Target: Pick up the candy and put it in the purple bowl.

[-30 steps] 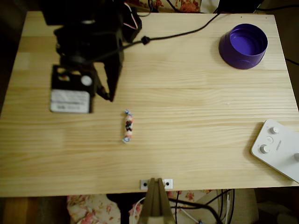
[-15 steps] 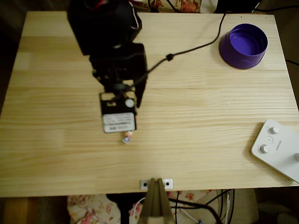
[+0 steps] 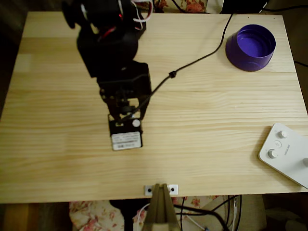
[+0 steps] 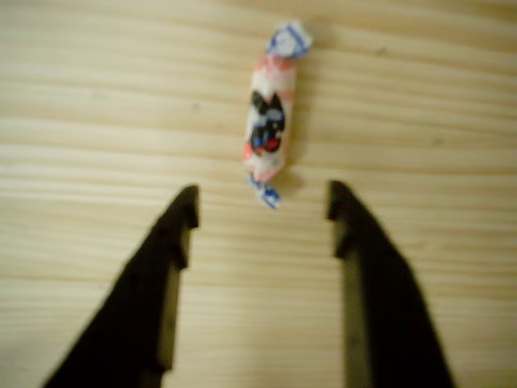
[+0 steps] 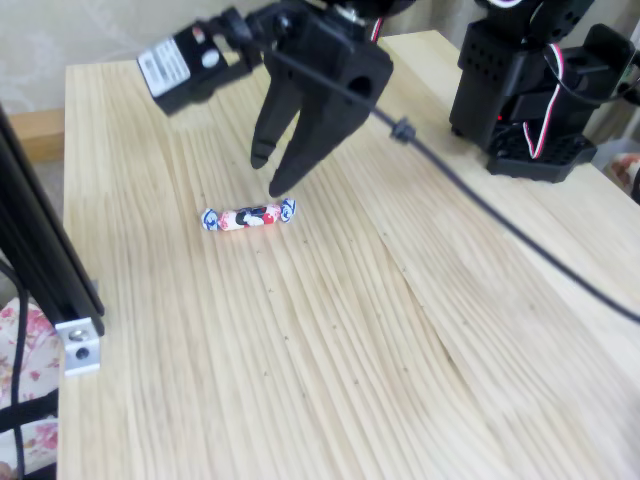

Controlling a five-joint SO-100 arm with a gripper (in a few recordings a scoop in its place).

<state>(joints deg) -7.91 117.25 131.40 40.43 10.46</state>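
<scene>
The gripper (image 4: 262, 202) hung with its jaws spread above the table (image 5: 400, 330), holding nothing; the candy (image 4: 269, 121) lay flat on the wood just ahead of the fingertips (image 5: 279, 186), untouched; the purple bowl (image 3: 250, 47) stood well apart near the table's far corner.

Bare wood is seen all around the candy (image 5: 248, 216), with nothing crowding it on the table (image 5: 400, 330). The gripper (image 4: 262, 202) is held spread just above it, its fingers (image 4: 174, 230) clear of the wrapper. A cable (image 3: 192, 61) is strung across the route toward the bowl (image 3: 250, 47), which stands alone in the far corner. The white device (image 3: 286, 153) is kept well aside.
</scene>
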